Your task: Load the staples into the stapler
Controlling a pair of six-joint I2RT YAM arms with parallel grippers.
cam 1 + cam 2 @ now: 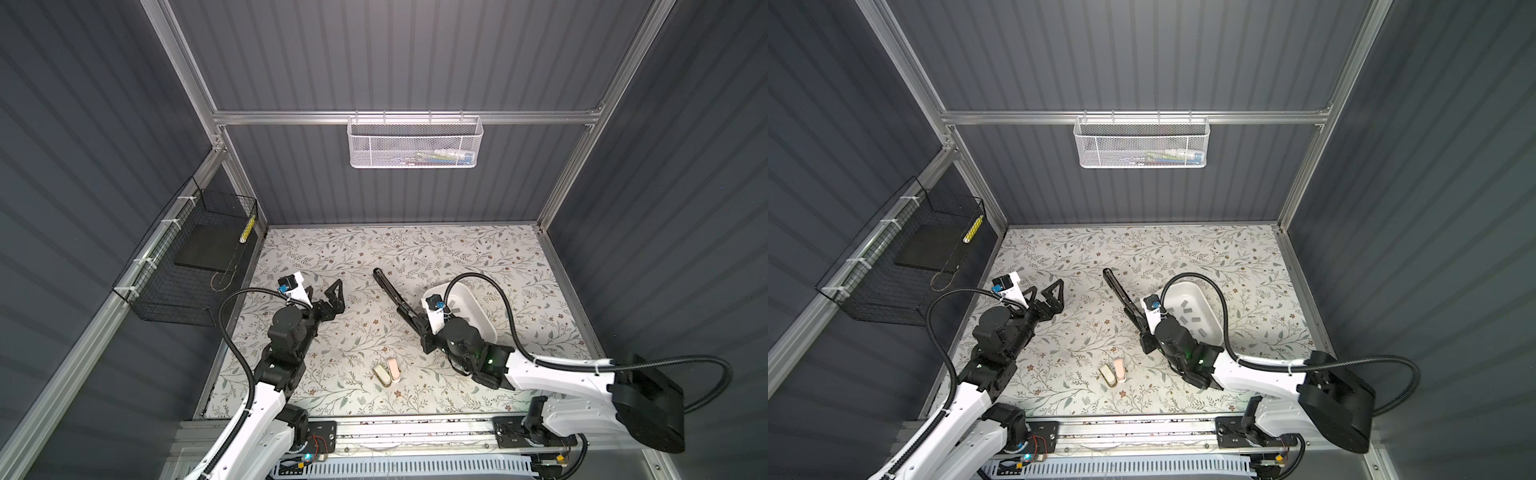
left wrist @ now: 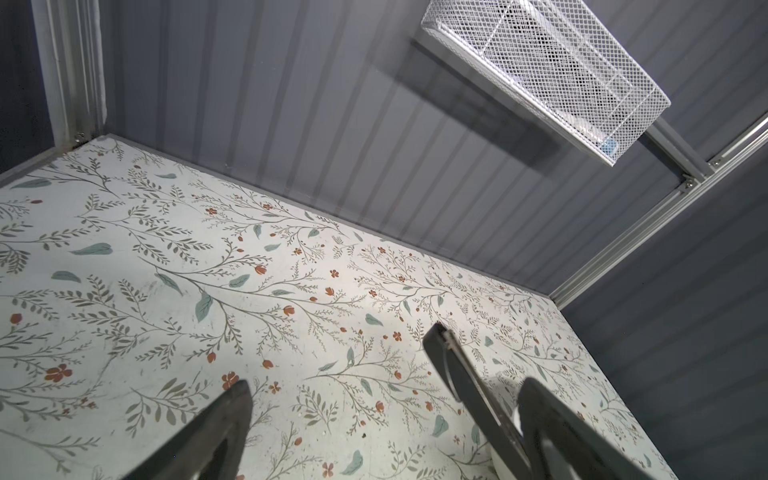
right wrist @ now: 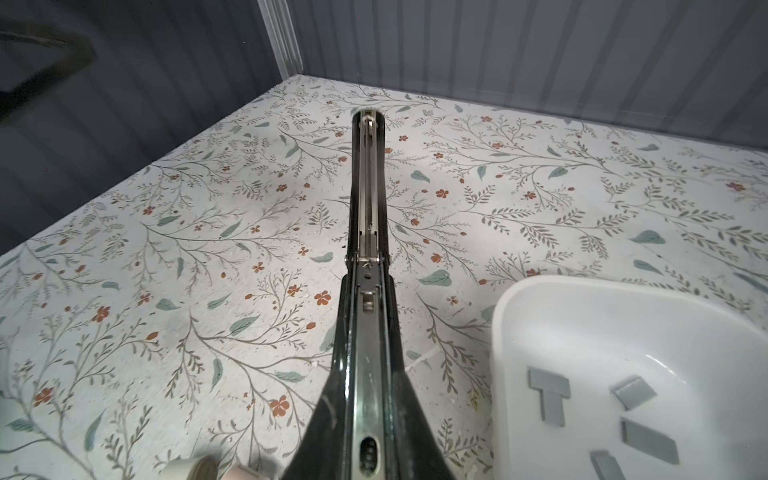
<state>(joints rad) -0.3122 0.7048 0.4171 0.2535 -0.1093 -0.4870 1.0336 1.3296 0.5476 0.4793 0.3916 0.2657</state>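
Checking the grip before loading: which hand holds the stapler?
The right hand, shut on the black stapler; the left hand is open and empty.

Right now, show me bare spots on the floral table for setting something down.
Bare: the far strip of the floral tabletop along the back wall, and the patch between the open left gripper and the black opened stapler. Crowded: around the white plastic tray and right gripper.

One stapler (image 1: 392, 297). One white tray (image 1: 1187, 291). Five strips of staples (image 3: 633, 392) countable in the right wrist view, where the tray is partly cut off. Two small oblong pieces: beige piece (image 1: 381, 374), pink piece (image 1: 392, 370). Two baskets: white mesh basket (image 1: 413, 143), black wire basket (image 1: 187, 266).
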